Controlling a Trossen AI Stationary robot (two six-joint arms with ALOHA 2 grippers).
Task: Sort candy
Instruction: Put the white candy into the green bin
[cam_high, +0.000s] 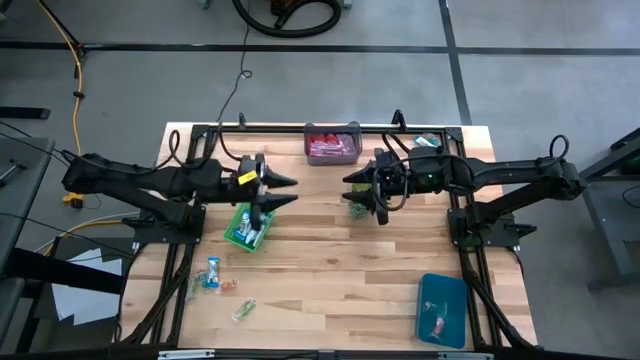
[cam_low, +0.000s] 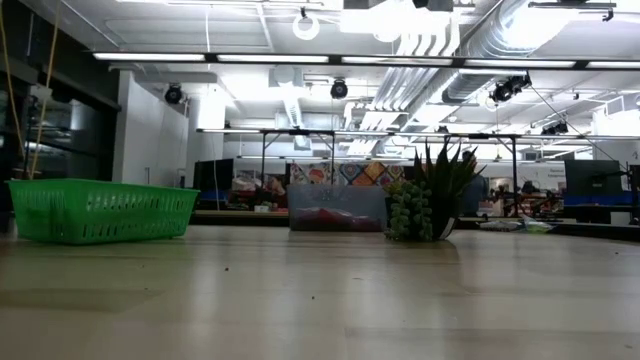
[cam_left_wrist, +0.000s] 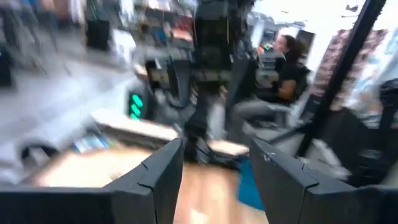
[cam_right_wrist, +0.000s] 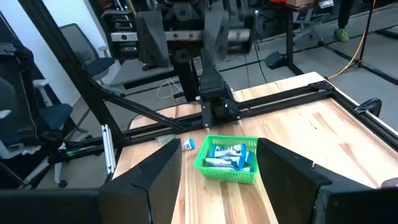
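Both arms raised mid-table, nothing held; loose candy waits at the near-left corner.

I see my left gripper (cam_high: 288, 190) part open and empty, hovering just beside the green basket (cam_high: 248, 225), which holds blue-and-white candies (cam_right_wrist: 227, 155). My right gripper (cam_high: 352, 190) is also part open and carries nothing, near the small plant (cam_high: 357, 209). Unsorted candy (cam_high: 212, 275) lies scattered on the table (cam_high: 340, 270) toward the left front, with a clear-wrapped piece (cam_high: 243, 310) a little apart. The pink bin (cam_high: 332, 144) at the far edge holds red sweets; the blue bin (cam_high: 443, 309) at the right front has a piece or two. I judge the left arm suits the next pick: I should lower straight over one sweet, straddle its flat wrapper, and avoid dragging neighbours.
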